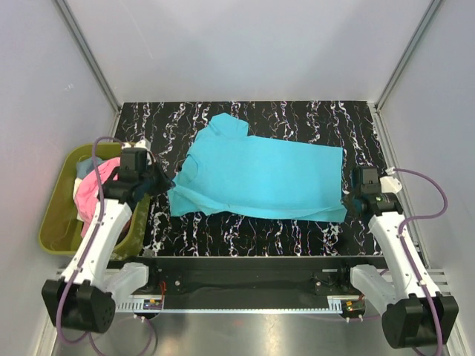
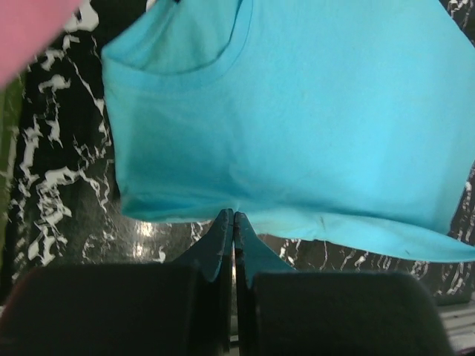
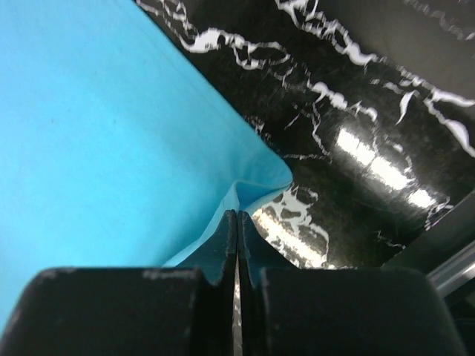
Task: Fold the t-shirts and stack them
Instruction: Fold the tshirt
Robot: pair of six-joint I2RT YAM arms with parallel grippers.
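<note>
The turquoise t-shirt (image 1: 260,178) is pictured spread across the middle of the black marbled table (image 1: 297,115), pinched along its near edge, apparently so that the edge can be lifted into a fold. In the wrist views the left gripper (image 2: 234,216) is seen clamped on the shirt's near edge and the right gripper (image 3: 237,215) on a hem corner. Both grips can be made out from above. The olive bin (image 1: 52,215), with a pink shirt (image 1: 95,185) in it, is shown plainly only in the top view.
</note>
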